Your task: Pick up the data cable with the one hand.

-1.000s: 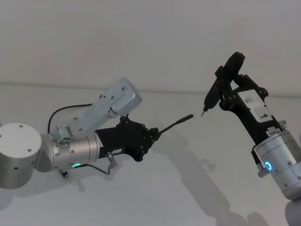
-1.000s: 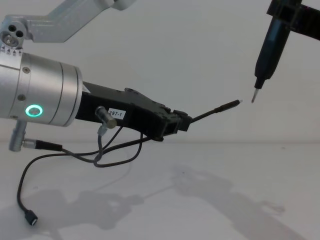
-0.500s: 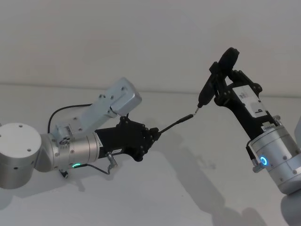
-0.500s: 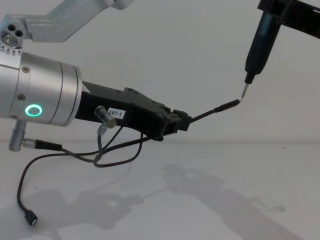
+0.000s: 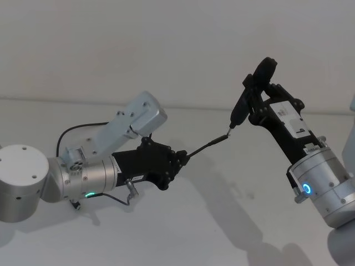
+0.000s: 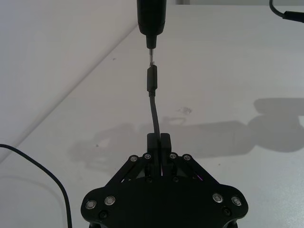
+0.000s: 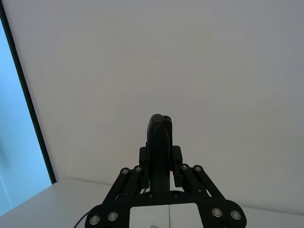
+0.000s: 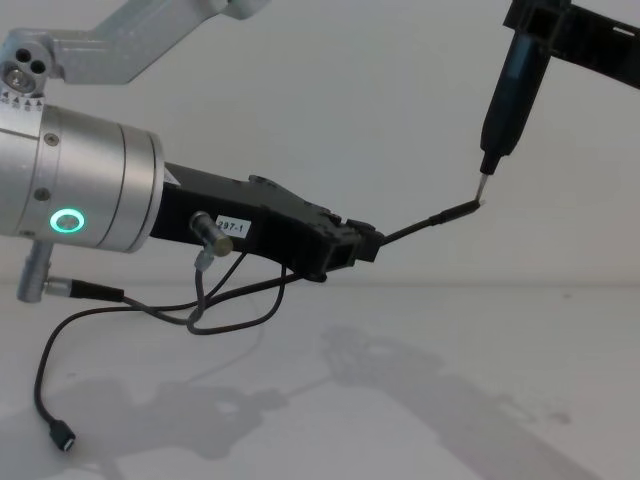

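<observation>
Black cable [image 8: 420, 224] juts forward from the left gripper [image 8: 362, 243], which pinches it. Its plug [image 6: 151, 79] points at the tool tip [image 8: 482, 187], the tool clamped in the right gripper [image 5: 256, 105].

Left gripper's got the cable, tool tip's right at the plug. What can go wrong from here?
1. The left gripper pinches the data cable well behind its plug; the free end may bend away under the tool.
2. The tool's tip meets only the plug's end, so it may slip off sideways.
</observation>
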